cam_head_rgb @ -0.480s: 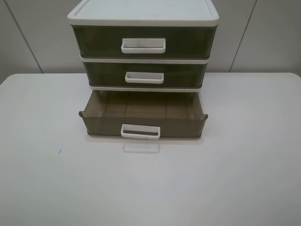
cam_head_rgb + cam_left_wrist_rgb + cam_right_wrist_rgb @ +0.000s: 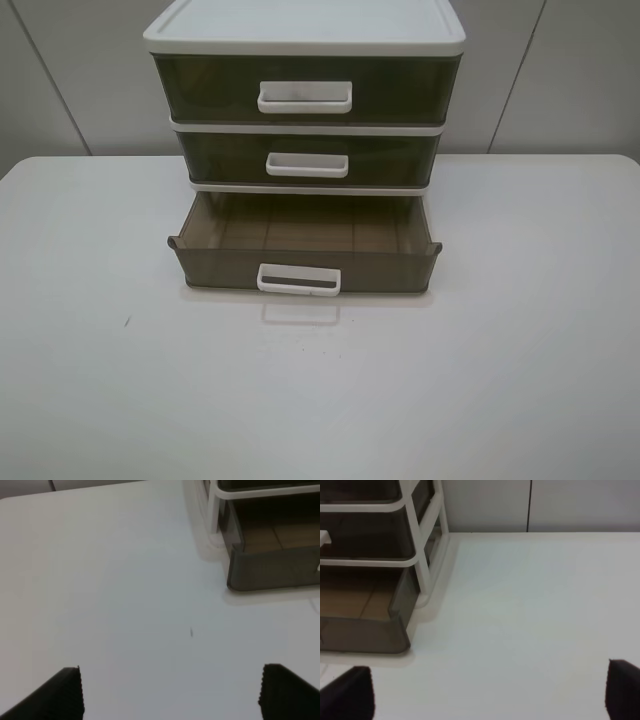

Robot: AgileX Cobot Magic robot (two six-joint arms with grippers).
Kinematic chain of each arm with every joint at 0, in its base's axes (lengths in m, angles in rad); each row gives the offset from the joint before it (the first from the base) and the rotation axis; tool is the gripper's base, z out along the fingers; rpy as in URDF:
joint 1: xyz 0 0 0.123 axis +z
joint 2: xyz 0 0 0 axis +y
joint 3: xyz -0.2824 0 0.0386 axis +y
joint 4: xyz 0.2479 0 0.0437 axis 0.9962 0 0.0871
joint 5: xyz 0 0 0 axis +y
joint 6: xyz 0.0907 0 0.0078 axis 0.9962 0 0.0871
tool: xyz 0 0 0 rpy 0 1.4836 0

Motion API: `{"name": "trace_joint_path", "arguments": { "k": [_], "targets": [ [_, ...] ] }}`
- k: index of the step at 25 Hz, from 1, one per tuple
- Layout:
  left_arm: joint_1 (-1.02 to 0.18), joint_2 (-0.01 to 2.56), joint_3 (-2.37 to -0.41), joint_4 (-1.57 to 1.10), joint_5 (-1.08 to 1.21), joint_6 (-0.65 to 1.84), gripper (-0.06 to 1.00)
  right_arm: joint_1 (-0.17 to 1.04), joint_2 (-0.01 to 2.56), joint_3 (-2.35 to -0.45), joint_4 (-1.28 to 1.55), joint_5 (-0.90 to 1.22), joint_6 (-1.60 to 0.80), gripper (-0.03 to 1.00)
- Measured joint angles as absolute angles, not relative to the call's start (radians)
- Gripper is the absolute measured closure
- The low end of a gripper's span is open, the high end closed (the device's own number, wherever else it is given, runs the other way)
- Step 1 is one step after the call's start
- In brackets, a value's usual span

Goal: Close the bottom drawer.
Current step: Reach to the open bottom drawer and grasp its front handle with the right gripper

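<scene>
Bottom drawer (image 2: pixel 380 268) lies open, apart from left hand (image 2: pixel 172 692), right hand (image 2: pixel 487 690).

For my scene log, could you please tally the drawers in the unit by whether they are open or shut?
Open drawers: 1, the bottom drawer
Shut drawers: 2, the top drawer and the middle drawer
Total: 3
</scene>
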State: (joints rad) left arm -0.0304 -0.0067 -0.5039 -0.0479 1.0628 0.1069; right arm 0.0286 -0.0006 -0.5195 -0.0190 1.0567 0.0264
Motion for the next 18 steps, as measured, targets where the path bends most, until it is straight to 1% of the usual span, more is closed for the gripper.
{"name": "trace_joint_path", "arguments": {
  "k": [18],
  "targets": [
    [-0.03, -0.007, -0.504, -0.048, 1.063, 0.107, 0.23, 0.029, -0.001, -0.519, -0.019, 1.057, 0.026, 0.16]
  ]
}}
